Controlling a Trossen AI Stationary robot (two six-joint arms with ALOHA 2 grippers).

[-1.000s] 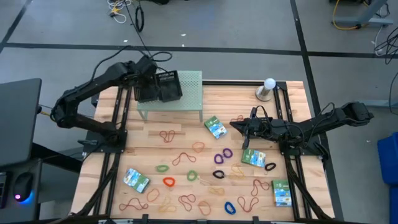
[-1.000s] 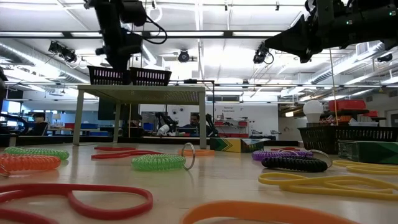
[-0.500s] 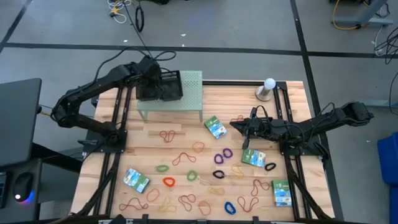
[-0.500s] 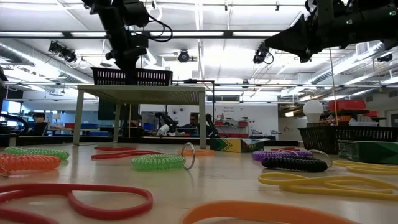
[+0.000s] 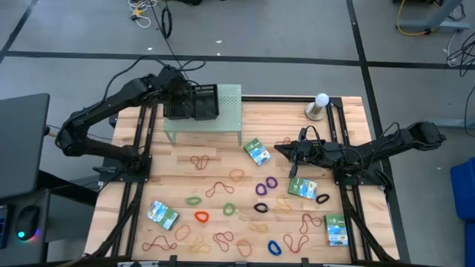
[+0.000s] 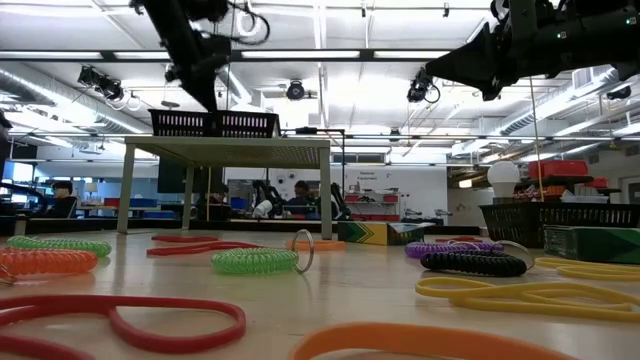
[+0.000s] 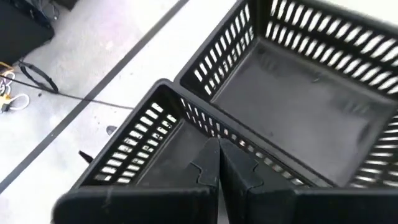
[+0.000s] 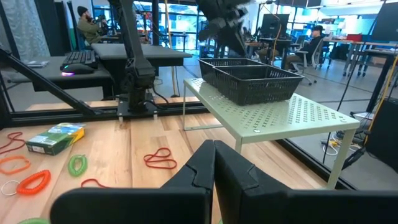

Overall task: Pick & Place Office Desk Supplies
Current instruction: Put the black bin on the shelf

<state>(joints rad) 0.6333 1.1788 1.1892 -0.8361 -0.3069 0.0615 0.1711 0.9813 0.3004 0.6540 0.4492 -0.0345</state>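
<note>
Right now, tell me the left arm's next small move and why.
Probably lift the left gripper clear of the black mesh trays on the pale-green shelf. It is shut, holds nothing, and every rubber band and packet lies on the table.

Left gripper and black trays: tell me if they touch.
Cannot tell. In the left wrist view the left gripper, jaws shut, overlaps the black trays' shared rim, showing neither contact nor gap.

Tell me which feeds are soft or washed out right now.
Low view: the nearest red band and orange band are out of focus, and the ceiling lights glare. Left wrist view: the trays look smeared and the floor is washed out. High view: evenly lit, bands and packets clear.
</note>
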